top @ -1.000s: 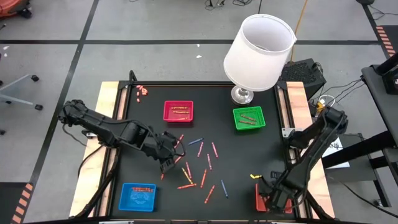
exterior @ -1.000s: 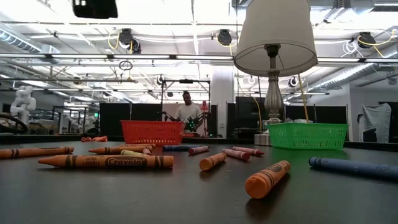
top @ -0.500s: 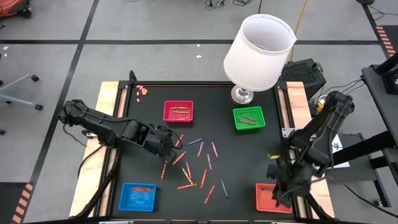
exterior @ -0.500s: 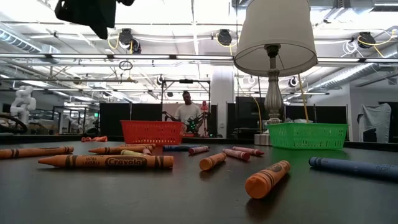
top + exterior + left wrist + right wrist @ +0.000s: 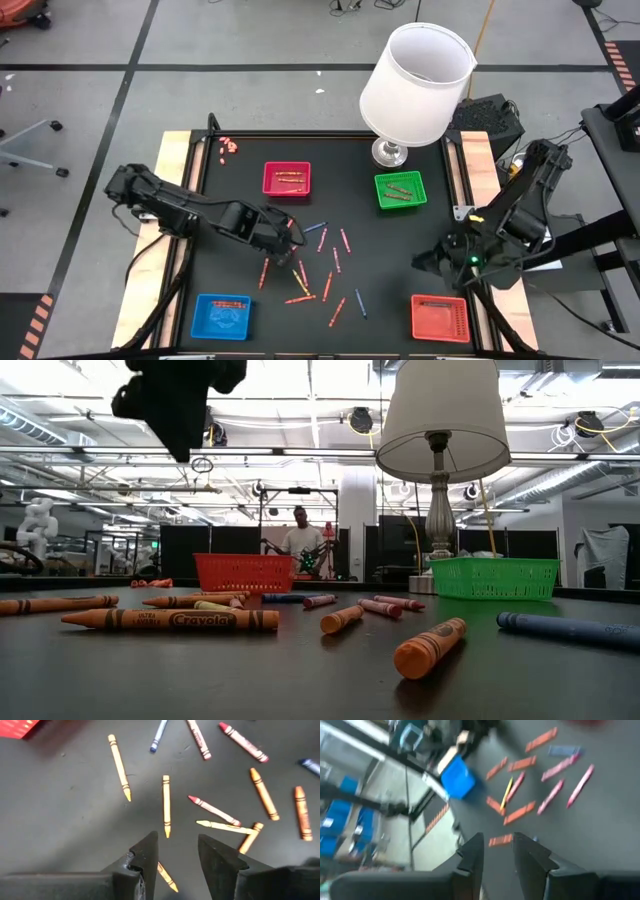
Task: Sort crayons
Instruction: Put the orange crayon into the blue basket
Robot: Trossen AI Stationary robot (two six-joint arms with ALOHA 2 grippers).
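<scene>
The right pincer (image 5: 422, 262) has lifted away from the red tray (image 5: 440, 317) and now hangs empty, fingers narrowly apart. The left pincer (image 5: 291, 243), fingers parted and empty, has shifted slightly over the crayons (image 5: 322, 268), which lie scattered mid-counter (image 5: 400, 240) as before.

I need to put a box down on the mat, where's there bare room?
Bare mat lies between the blue tray and pink tray, along the left edge, and between the green tray and red tray. The middle is crowded with crayons.
</scene>
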